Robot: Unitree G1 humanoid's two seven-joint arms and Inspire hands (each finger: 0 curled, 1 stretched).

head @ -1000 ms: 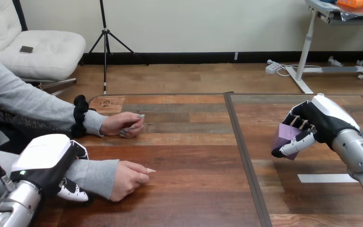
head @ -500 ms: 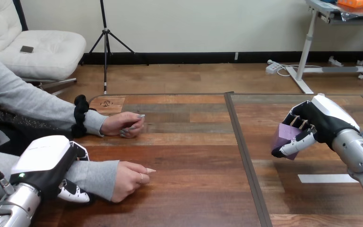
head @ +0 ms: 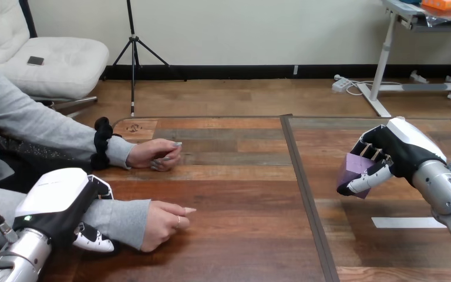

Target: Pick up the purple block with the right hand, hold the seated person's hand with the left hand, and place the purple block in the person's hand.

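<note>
The wooden table (head: pixel 241 194) spans the view. At 9 o'clock the person's far hand (head: pixel 155 154) rests on it, loosely closed. At 7 o'clock the person's near hand (head: pixel 163 222) lies on the wood, one finger pointing toward 3 o'clock. The left hand (head: pixel 59 202) sits over that arm's grey sleeve (head: pixel 120 214), behind the wrist. Whether it grips cannot be told. At 3 o'clock the right hand (head: pixel 402 147) is curled around the purple block (head: pixel 352 167).

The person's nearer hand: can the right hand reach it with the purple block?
Probably yes: only bare wooden table separates the right hand, gripping the purple block, from the person's nearer hand.
</note>
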